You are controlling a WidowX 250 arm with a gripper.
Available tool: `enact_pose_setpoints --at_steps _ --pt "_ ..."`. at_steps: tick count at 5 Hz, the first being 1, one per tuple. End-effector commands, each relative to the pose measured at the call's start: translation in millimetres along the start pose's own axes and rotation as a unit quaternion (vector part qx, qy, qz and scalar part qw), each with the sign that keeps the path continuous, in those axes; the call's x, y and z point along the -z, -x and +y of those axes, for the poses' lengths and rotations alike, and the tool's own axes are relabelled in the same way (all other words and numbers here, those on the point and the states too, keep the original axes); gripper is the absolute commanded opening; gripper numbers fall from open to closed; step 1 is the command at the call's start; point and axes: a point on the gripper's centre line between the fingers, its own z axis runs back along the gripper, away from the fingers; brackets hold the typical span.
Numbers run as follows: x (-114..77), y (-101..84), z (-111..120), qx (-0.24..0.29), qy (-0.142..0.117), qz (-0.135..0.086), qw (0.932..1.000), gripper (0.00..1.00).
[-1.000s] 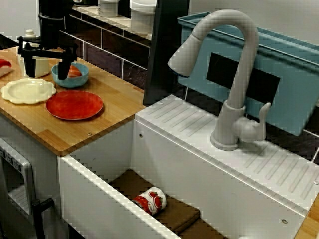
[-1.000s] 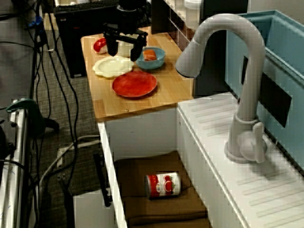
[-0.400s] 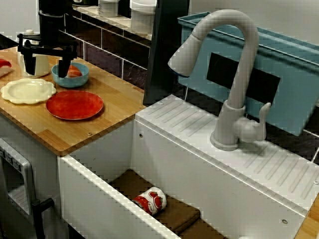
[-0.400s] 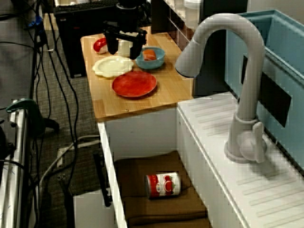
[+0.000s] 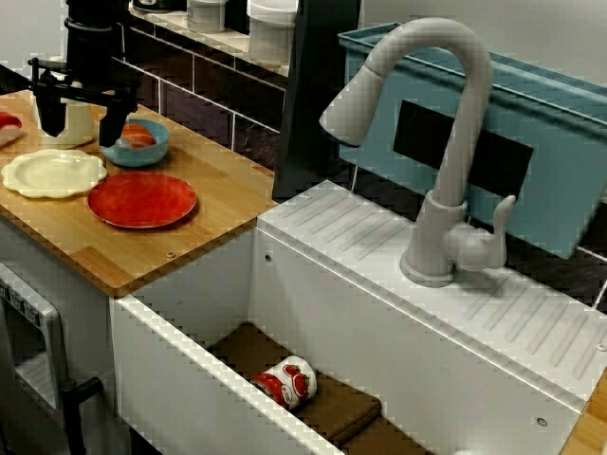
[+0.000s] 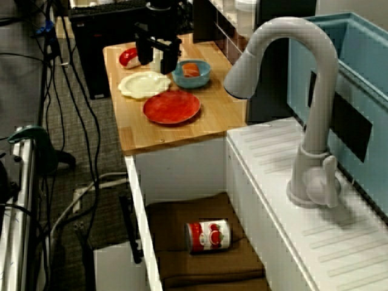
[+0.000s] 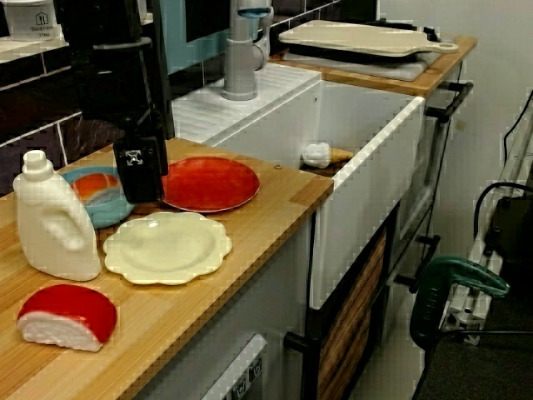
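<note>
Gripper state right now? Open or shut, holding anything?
Gripper: open, fingers spread wide, holding nothing. It hangs above the counter by the white bottle and the blue bowl.

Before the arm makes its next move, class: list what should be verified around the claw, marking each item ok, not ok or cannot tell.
1. Claw open and empty: ok; fingers spread, nothing gripped.
2. Claw apart from the white bottle: ok; the view from the counter's end shows a gap.
3. Claw clear of the blue bowl: cannot tell; it overlaps or borders the rim in every view.
4. White bottle upright: ok.
5. Food piece inside the blue bowl: ok.
6. Cream plate and red plate lying flat, bare: ok.
</note>
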Motion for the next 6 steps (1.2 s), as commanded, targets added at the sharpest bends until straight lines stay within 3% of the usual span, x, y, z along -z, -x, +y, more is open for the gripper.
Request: enact_pose_setpoints --at_steps 1,3,6 --pt "-45.9 4.6 19.4 0.082 -0.015 -0.079 0.9934 1.0" --pt "-56.6 -1.2 33.3 0.156 -0.041 -0.101 0.9817 1.0" --pt "-69.0 -8.3 50.3 0.2 -0.046 -0.114 0.972 1.0"
